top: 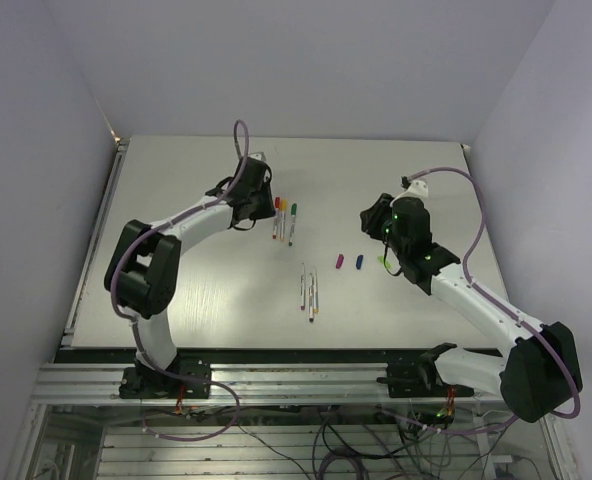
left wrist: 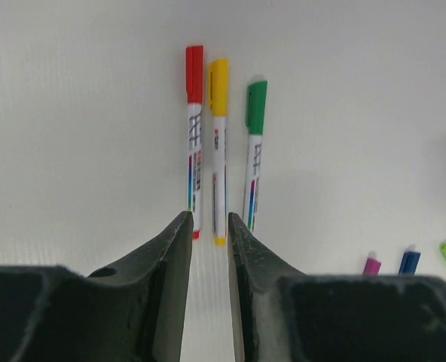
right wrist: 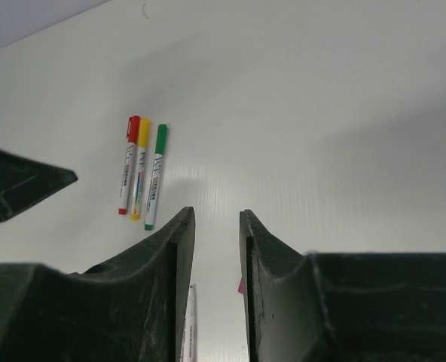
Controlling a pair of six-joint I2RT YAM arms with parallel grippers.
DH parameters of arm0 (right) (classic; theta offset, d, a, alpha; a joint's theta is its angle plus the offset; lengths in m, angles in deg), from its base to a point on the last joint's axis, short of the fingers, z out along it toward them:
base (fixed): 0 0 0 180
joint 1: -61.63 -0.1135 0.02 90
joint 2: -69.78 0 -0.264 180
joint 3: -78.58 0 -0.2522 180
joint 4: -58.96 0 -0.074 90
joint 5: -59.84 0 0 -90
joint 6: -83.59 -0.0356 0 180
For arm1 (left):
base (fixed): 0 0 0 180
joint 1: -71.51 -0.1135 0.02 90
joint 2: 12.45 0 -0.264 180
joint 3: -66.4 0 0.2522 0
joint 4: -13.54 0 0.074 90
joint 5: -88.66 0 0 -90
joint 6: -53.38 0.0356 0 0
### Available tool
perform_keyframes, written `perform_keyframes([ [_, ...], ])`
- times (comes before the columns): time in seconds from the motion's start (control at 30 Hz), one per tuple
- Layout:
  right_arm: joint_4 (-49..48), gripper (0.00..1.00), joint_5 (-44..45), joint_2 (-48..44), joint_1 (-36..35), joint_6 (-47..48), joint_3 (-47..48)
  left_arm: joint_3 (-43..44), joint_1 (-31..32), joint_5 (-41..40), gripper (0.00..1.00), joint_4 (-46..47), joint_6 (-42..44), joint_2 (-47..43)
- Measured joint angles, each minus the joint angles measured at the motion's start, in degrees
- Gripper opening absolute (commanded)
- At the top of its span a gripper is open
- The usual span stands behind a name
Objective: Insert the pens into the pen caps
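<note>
White-walled booth, pale matte desk [top: 196, 190]: three capped pens [top: 284, 220] lie upper centre of the top view, three uncapped pens [top: 311, 292] at centre, loose caps [top: 359, 262] (purple, blue, light green) in a row to their right. Left tool [left wrist: 209, 220] hangs just beside the capped trio, right tool [right wrist: 216, 217] near the caps; both are narrowly parted and empty. Advised: pinch a bare pen mid-barrel and a matching cap by its closed end, then align axes before pushing.
</note>
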Motion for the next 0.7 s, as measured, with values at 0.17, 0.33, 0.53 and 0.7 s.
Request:
perform_keyframes([
  [0.17, 1.27, 0.28, 0.98, -0.04, 0.66, -1.01, -0.48, -6.16, 2.73, -0.2, 0.34, -0.33, 0.81, -5.53],
  [0.33, 3.58, 0.25, 1.31, 0.22, 2.47, -2.36, -1.88, -10.29, 11.41, -0.87, 0.37, -2.32, 0.83, -8.44],
  [0.53, 4.98, 0.24, 1.99, 0.09, 2.58, -2.54, -4.81, -10.97, 20.65, -1.75, 0.43, -5.51, -0.26, -9.09],
  [0.7, 5.88, 0.23, 2.16, -1.01, 2.58, -2.67, -5.73, -10.69, 24.35, -3.91, 0.43, -9.35, -0.55, -8.74],
])
